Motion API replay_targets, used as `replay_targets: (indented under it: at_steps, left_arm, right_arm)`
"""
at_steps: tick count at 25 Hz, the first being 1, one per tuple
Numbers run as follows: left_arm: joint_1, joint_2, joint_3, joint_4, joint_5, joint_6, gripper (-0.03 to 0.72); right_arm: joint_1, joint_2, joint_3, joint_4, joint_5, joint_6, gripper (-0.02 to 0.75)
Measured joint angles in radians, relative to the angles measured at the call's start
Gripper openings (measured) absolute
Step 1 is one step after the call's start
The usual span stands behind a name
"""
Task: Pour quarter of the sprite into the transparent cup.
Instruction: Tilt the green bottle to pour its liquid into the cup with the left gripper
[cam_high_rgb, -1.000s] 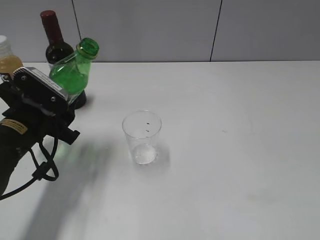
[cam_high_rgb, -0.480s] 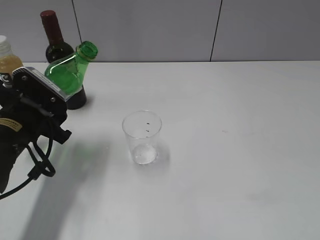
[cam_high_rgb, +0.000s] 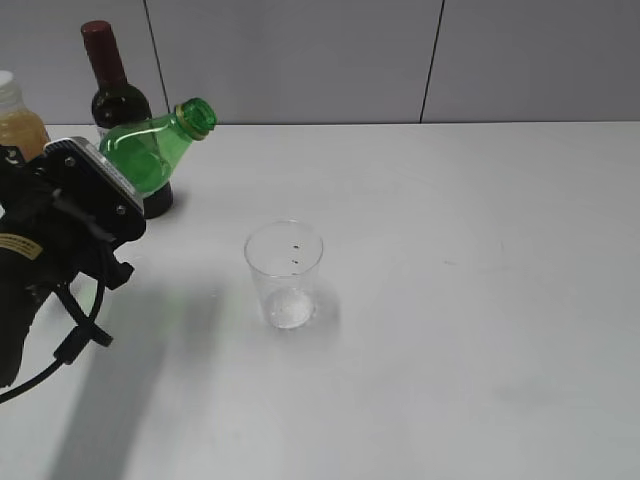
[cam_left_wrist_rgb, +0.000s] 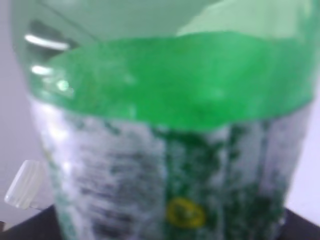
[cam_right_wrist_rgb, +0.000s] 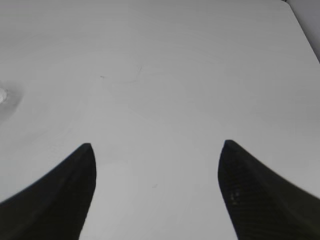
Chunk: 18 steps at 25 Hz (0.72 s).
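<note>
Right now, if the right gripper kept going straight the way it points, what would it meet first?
Nothing but the bare white table: the right gripper stands open above it, and no object shows ahead, though depth is hard to judge.

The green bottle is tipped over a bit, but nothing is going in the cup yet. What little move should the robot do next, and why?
Probably carry the sprite rightward and forward until its open mouth is above the transparent cup. The left gripper holds the bottle tilted, neck pointing toward the cup, but the mouth looks well short of the rim. Tipping further here would likely spill onto the table.
</note>
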Motion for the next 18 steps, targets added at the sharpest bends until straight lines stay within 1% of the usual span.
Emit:
replay_targets:
  at_steps: [4, 8, 15, 18]
  left_arm:
    - [-0.001, 0.0, 0.0, -0.002, -0.002, 0.093, 0.457]
    - [-0.019, 0.0, 0.0, -0.007, -0.008, 0.166, 0.457]
    - [-0.03, 0.0, 0.0, -0.042, -0.013, 0.275, 0.456]
    - [-0.03, 0.0, 0.0, -0.053, -0.021, 0.302, 0.456]
  right_arm:
    - [0.0, 0.0, 0.0, 0.0, 0.0, 0.0, 0.585]
    - [0.0, 0.0, 0.0, 0.001, 0.0, 0.0, 0.585]
    - [0.0, 0.0, 0.0, 0.001, 0.0, 0.0, 0.585]
    - [0.0, 0.0, 0.0, 0.001, 0.0, 0.0, 0.585]
